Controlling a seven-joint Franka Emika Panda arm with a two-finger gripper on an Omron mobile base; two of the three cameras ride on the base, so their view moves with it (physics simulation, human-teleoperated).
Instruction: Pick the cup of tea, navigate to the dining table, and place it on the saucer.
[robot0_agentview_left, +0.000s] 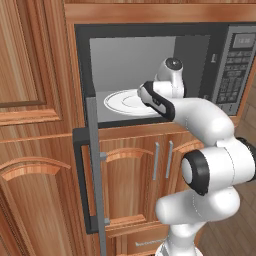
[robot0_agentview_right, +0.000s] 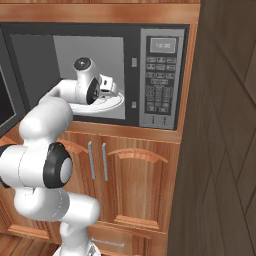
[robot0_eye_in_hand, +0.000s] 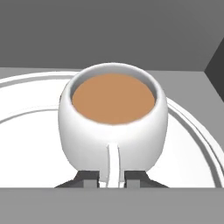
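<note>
End effector (robot0_eye_in_hand: 112, 178) tips flank handle; cup of tea (robot0_eye_in_hand: 113, 120) just beyond

cup (robot0_eye_in_hand: 113, 127) looks like smooth matt white ceramic, tea inside flat brown with no shine. turntable (robot0_agentview_left: 122, 102) under the cup is glossy white with ridged rings. microwave (robot0_agentview_right: 160, 75) around it has a matt grey inside and dark plasticky front. cabinets (robot0_agentview_left: 30, 75) beside the microwave are varnished reddish wood with visible grain
</note>
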